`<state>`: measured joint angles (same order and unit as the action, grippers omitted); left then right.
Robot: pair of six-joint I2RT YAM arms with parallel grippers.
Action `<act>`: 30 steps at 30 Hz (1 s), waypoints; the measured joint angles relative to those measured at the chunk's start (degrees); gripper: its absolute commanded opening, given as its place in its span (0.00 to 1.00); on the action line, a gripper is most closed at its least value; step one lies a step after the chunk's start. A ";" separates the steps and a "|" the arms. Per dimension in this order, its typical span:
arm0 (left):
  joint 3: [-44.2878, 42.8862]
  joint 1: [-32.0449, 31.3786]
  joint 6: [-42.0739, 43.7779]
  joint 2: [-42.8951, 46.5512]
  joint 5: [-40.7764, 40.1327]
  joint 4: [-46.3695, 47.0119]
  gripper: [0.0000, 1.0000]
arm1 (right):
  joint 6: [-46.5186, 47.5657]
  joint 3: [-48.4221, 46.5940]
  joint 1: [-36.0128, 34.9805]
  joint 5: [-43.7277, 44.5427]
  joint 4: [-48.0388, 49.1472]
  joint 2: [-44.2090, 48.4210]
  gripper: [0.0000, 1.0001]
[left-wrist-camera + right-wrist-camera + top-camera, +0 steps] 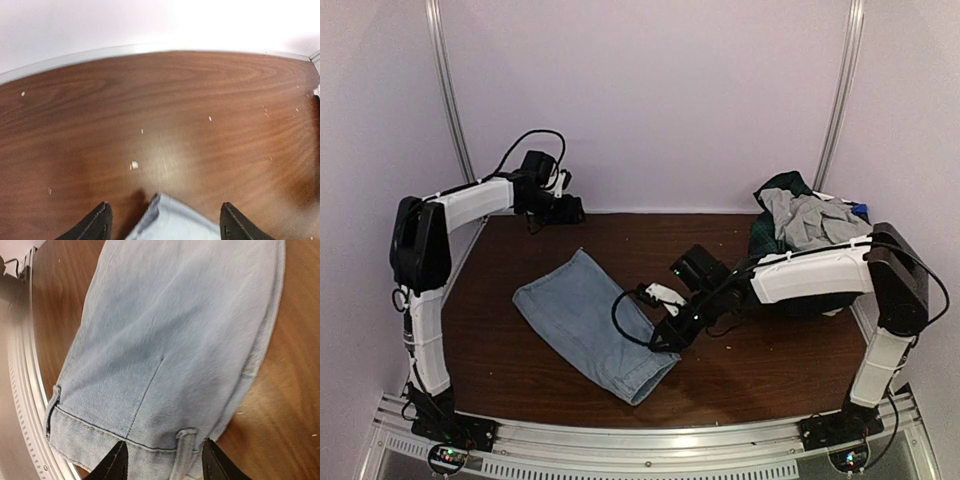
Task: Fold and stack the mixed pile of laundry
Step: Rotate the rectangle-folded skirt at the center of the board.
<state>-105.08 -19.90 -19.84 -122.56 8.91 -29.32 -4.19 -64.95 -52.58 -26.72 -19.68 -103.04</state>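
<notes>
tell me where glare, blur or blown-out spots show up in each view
Top external: dim and soft, the mixed laundry pile murky in the far right corner. Left wrist: wall blown out white along the top, a pale sheen on the table, its far edge bowed by the lens. Right wrist: denim garment crisp mid-frame, the right gripper blurred at the bottom edge.
</notes>
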 measured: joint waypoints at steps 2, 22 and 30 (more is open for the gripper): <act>9.64 0.02 -0.70 9.01 0.68 0.79 0.77 | -0.59 -0.22 1.40 -0.17 0.46 2.12 0.54; 61.18 -0.42 -10.34 31.58 -1.36 14.10 0.65 | 1.42 -12.72 -4.33 -8.76 0.70 -15.80 0.40; 36.87 0.96 -8.46 10.80 -0.07 14.69 0.60 | -3.45 -12.81 -5.46 -9.49 6.67 -16.50 0.44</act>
<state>-68.20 -18.94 -28.29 -111.77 8.84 -14.63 -7.64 -77.76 -58.04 -36.21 -13.02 -119.55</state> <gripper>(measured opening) 0.597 0.426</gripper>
